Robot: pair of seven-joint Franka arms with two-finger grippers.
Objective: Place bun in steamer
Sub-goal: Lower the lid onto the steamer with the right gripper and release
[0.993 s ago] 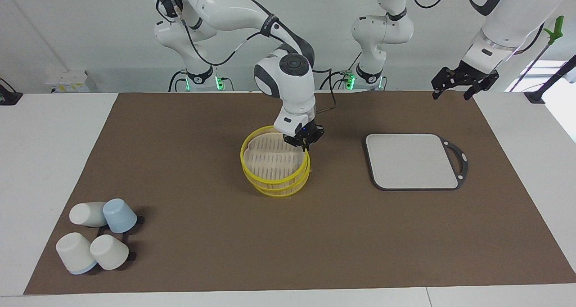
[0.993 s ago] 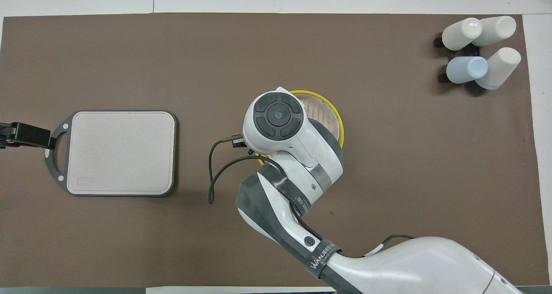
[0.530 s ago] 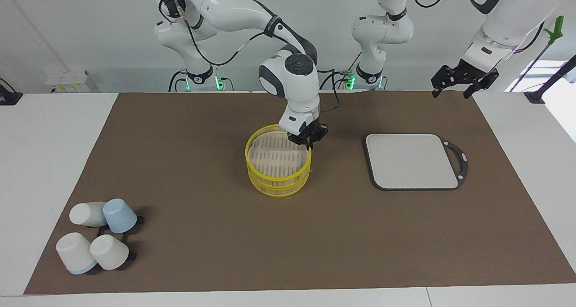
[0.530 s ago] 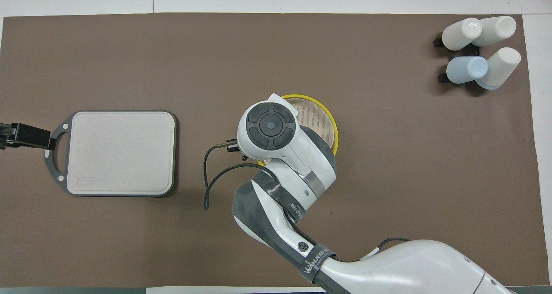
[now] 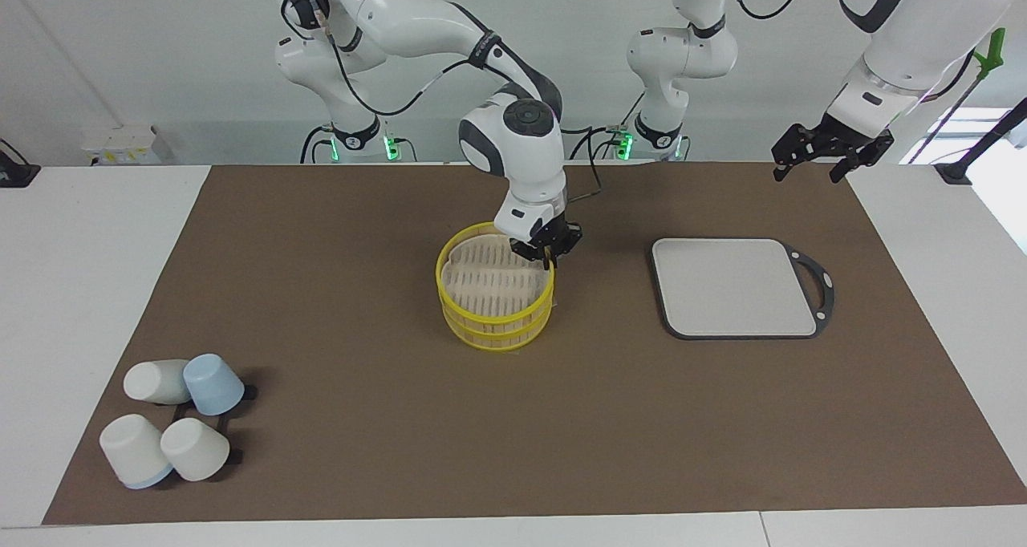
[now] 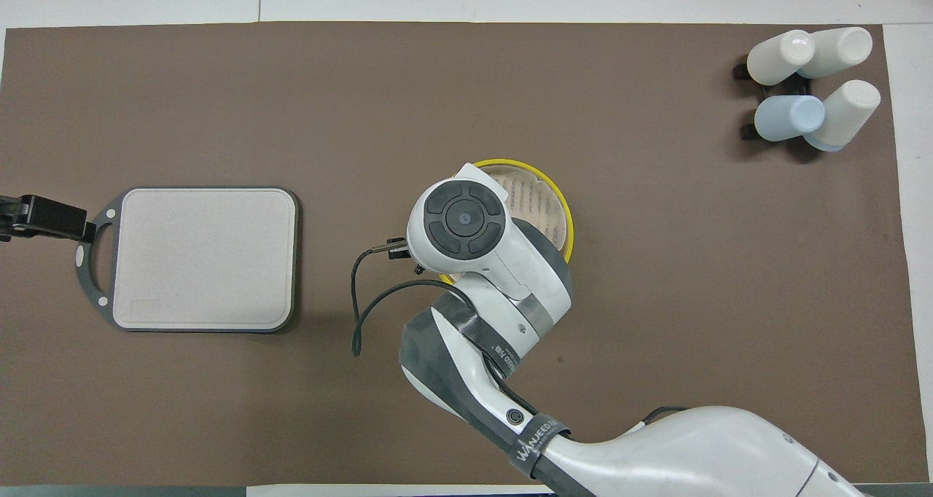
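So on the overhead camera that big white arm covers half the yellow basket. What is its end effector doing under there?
Observer: The facing view shows the right end effector down at the rim of the steamer, on the side toward the left arm's end of the table.
Operator: Is the bun inside?
Observer: No bun shows on its slatted top from there.
Operator: And the other arm?
Observer: It waits, with the left end effector raised well above the table.
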